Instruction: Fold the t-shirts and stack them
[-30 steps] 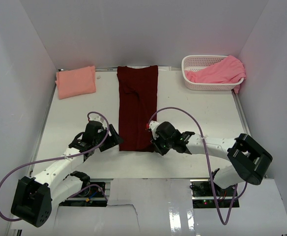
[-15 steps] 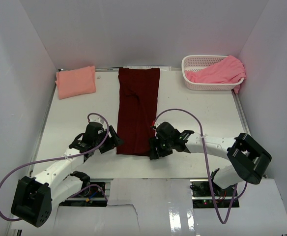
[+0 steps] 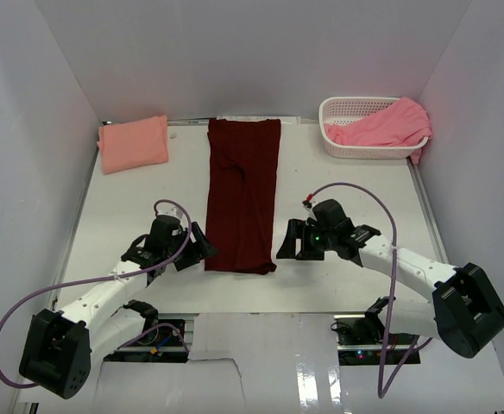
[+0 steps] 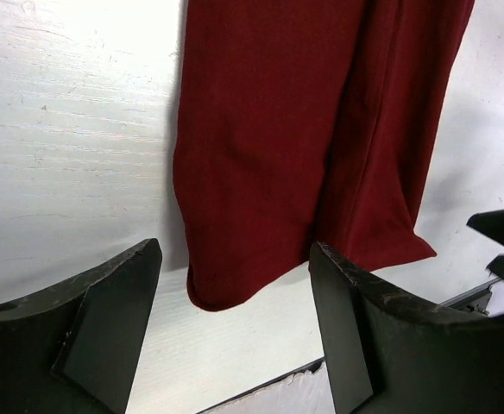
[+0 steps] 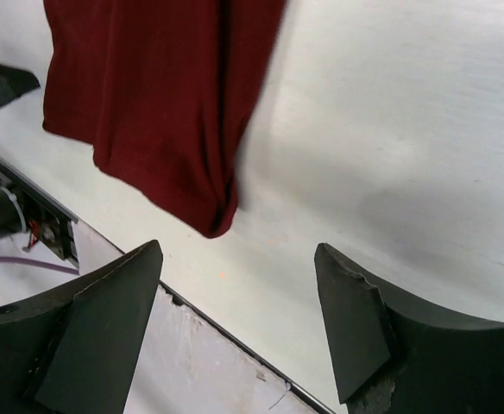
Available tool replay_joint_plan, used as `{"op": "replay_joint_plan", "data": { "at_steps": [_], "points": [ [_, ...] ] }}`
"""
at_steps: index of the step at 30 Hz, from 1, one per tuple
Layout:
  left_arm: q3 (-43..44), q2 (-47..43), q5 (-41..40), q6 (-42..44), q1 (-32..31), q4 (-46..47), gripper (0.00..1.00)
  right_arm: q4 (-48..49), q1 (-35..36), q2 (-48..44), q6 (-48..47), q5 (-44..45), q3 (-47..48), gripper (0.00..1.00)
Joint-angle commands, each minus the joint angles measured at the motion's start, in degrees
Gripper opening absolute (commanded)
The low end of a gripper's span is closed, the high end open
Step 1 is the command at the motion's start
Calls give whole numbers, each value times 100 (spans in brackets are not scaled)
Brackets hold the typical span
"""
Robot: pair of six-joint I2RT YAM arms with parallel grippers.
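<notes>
1. Maroon t-shirt (image 3: pixel 242 198) lies flat as a long folded strip, its near hem down by the arms.
2. Left gripper (image 3: pixel 202 246) sits just left of that hem, jaws wide, nothing in them.
3. Right gripper (image 3: pixel 288 246) is just right of the same hem, also spread and empty.
4. Salmon-peach t-shirt (image 3: pixel 133 143) sits folded, off the maroon one's far-left corner.
5. Pink t-shirt (image 3: pixel 381 125) is far right of it, heaped in the white basket (image 3: pixel 364 152) and spilling over the rim.
</notes>
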Motion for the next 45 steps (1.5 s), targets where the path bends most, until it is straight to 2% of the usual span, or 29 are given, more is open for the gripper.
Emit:
{"op": "replay_joint_plan", "data": {
  "at_steps": [1, 6, 10, 16, 22, 28, 29, 31, 32, 36, 40, 45],
  "points": [
    [50, -30, 99, -42, -9, 86, 80, 354, -482, -92, 165, -695, -259, 77],
    [121, 120, 204, -130, 17, 174, 80, 1162, -765, 391, 578, -1389, -575, 77],
    [104, 182, 300, -192, 227, 165, 80, 2478, -765, 1031, 1332, -1768, -847, 77],
    [-28, 226, 722, -157, 693, 279, 80, 3122, -589, 1490, 1729, -1839, -962, 75],
    [-107, 366, 872, -78, 852, 420, 80, 3597, -387, 1947, 1958, -1927, -945, 70],
    [-142, 472, 925, -25, 914, 517, 80, 3827, -124, 2246, 2134, -1971, -927, 55],
    [-169, 498, 968, -25, 922, 595, 80, 3827, -97, 2272, 2152, -1979, -910, 49],
    [-230, 594, 1021, -16, 923, 666, 80, 3818, -53, 2281, 2152, -1971, -910, 43],
    [-248, 638, 1082, -16, 940, 684, 80, 3809, -44, 2281, 2160, -1971, -901, 35],
    [-353, 727, 1144, -7, 940, 771, 80, 3617, -35, 2167, 2090, -1874, -892, 18],
    [-450, 762, 1118, 28, 940, 824, 79, 3423, -35, 2114, 1932, -1769, -778, 9],
    [-582, 841, 1118, 72, 949, 903, 76, 3238, -70, 2106, 1783, -1707, -576, 8]
  ]
}}
